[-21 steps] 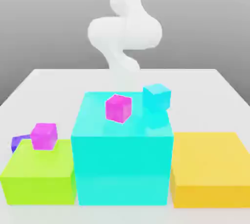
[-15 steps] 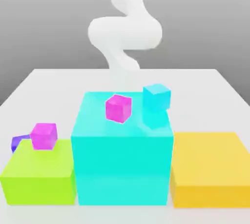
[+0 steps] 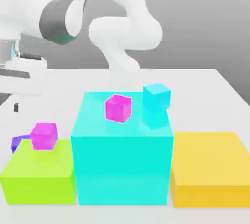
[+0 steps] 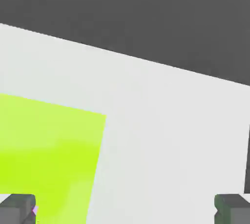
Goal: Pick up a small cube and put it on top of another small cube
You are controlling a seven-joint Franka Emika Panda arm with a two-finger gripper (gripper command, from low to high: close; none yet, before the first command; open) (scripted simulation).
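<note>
Three big blocks stand in a row along the near edge of the flat white table [image 3: 215, 84] in front of you. Largest is the tall cyan block [image 3: 122, 162] in the middle. On the exterior view's right, you have the low yellow-orange block [image 3: 211, 167], touching or nearly touching the cyan one. On the exterior view's left sits the low lime-green block [image 3: 41, 174], also tight against the cyan one.

You can see the white robot arm [image 3: 126, 30] rising from the far side of the table, with a further white and grey section [image 3: 61, 15] reaching across to the exterior view's left, high above the table.

Look next at the small cubes. One magenta cube [image 3: 118, 108] rests on top of the cyan block. A light cyan cube [image 3: 156, 96] sits at that block's far right corner. A second magenta cube [image 3: 44, 135] sits at the far edge of the green block's top. Your target, the small indigo cube [image 3: 18, 142], lies on the table just behind the green block at its far left, partly hidden by the magenta cube and the block.

In the hand view, your gripper [image 4: 125, 211] has its two dark fingertips [image 4: 17, 208] spread wide apart with nothing between them, looking down over the green block's top and bare table.
</note>
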